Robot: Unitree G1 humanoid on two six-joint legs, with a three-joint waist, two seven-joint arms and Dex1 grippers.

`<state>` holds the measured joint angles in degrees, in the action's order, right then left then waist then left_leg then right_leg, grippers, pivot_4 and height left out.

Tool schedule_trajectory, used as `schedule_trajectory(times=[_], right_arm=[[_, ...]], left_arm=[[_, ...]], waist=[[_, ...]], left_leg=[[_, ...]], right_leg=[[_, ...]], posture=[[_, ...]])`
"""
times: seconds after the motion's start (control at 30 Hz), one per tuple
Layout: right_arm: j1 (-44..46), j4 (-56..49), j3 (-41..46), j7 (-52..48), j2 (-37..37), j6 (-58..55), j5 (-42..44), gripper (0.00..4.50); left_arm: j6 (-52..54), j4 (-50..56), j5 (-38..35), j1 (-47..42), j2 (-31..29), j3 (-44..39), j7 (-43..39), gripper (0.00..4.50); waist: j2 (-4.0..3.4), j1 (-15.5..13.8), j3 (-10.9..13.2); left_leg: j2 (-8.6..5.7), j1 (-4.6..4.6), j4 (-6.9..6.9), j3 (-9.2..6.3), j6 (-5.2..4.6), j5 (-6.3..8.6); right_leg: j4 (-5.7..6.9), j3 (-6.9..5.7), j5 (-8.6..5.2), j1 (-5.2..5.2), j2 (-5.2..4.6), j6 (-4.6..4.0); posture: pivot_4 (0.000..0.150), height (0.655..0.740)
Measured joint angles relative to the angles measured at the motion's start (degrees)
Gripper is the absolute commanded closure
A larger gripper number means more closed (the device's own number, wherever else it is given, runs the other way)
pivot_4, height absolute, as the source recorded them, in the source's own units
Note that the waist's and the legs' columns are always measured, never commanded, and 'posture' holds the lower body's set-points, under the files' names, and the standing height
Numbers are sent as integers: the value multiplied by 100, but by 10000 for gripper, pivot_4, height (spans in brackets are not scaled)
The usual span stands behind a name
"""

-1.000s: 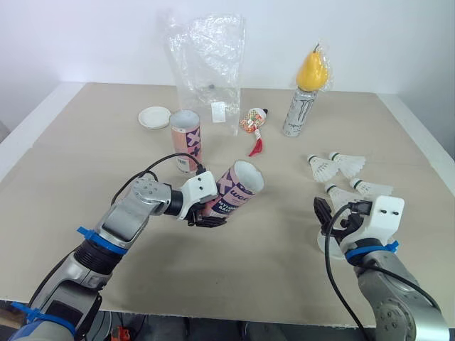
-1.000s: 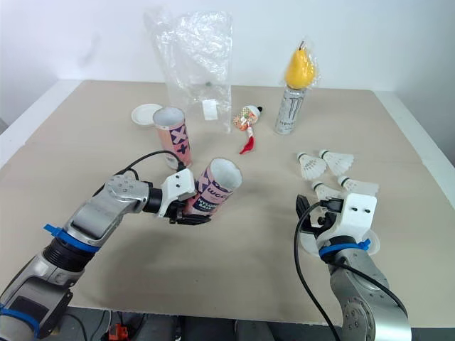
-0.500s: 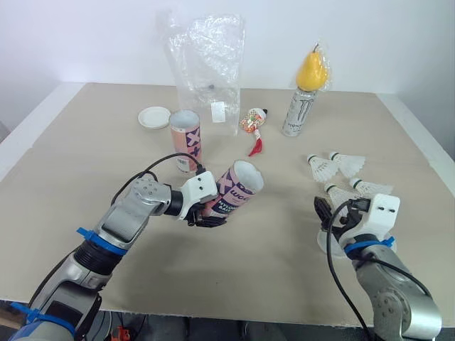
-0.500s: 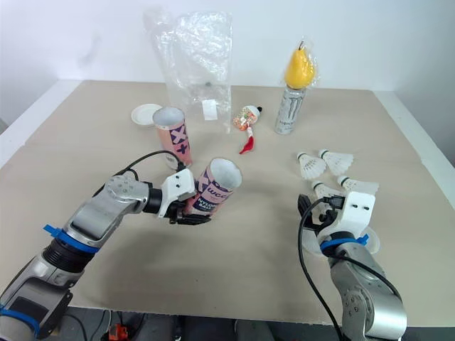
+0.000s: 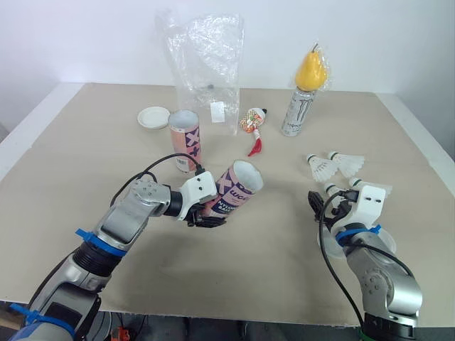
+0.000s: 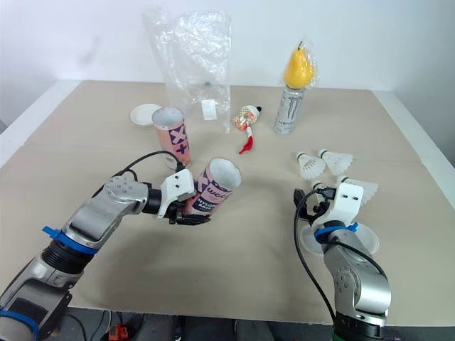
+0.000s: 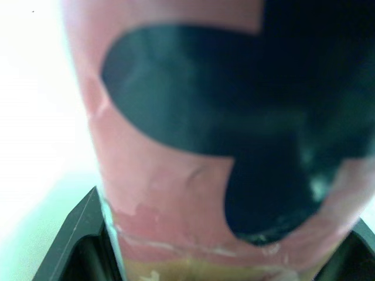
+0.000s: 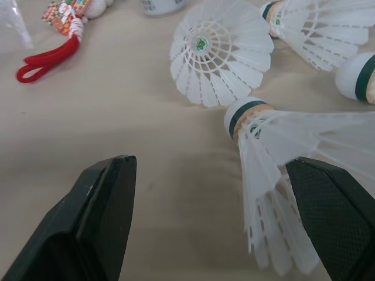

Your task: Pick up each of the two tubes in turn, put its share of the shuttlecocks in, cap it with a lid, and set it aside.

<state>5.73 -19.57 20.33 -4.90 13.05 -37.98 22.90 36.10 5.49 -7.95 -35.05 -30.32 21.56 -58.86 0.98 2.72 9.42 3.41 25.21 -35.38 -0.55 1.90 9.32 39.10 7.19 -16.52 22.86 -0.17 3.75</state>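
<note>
Near the middle of the table (image 5: 85,142) our left gripper (image 5: 206,213) was clamped round the base of a pink shuttlecock tube (image 5: 238,188), held tilted with its open mouth facing about two o'clock. Out at four o'clock our right gripper (image 8: 211,164) hung low over the table with its fingers spread wide. The nearest shuttlecock (image 8: 281,152) lay on its side just ahead, closer to one finger, with other shuttlecocks (image 8: 220,52) beyond it. We judged the step to be taking that one: centre the fingers on the cork end, close gently so the feathers were not crushed, then feed it cork first along the tube's axis. Our second tube (image 5: 187,138) stood upright at eleven o'clock of the held one, with a white lid (image 5: 153,117) just beyond it
</note>
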Motion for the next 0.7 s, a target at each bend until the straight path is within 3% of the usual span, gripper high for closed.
schedule_trajectory(times=[0.1,0.13,0.23,0.27,0.33,0.7], right_arm=[[99,148,1,23,1,116,-65,21474],[101,151,1,23,1,119,-67,21474],[113,179,-7,27,29,186,-124,31934],[114,179,-7,27,34,194,-131,38441],[123,179,-12,36,34,199,-146,44246],[109,20,-166,22,73,185,-287,44246]], left_arm=[[1,0,0,5,0,-5,9,15104],[1,0,0,6,0,-5,9,15104],[1,0,0,7,0,-5,10,15104],[1,0,0,7,0,-5,10,15104],[1,0,0,7,0,-6,12,15104],[-1,-5,0,6,8,-6,27,15104]], waist=[[0,0,0],[0,0,0],[0,0,0],[0,0,0],[0,0,0],[-1,0,0]], left_leg=[[0,0,0,0,0,0],[0,0,0,0,0,0],[0,-1,0,0,0,0],[0,-1,0,0,0,0],[0,-1,0,0,0,0],[0,-1,0,0,0,0]], right_leg=[[0,0,1,0,0,0],[0,0,1,0,0,0],[0,1,1,0,1,0],[0,0,1,0,1,0],[0,0,1,0,1,0],[0,1,2,0,0,0]], posture=[[1500,7400],[1500,7400],[1500,7400],[1500,7400],[1500,7400],[1500,7400]])
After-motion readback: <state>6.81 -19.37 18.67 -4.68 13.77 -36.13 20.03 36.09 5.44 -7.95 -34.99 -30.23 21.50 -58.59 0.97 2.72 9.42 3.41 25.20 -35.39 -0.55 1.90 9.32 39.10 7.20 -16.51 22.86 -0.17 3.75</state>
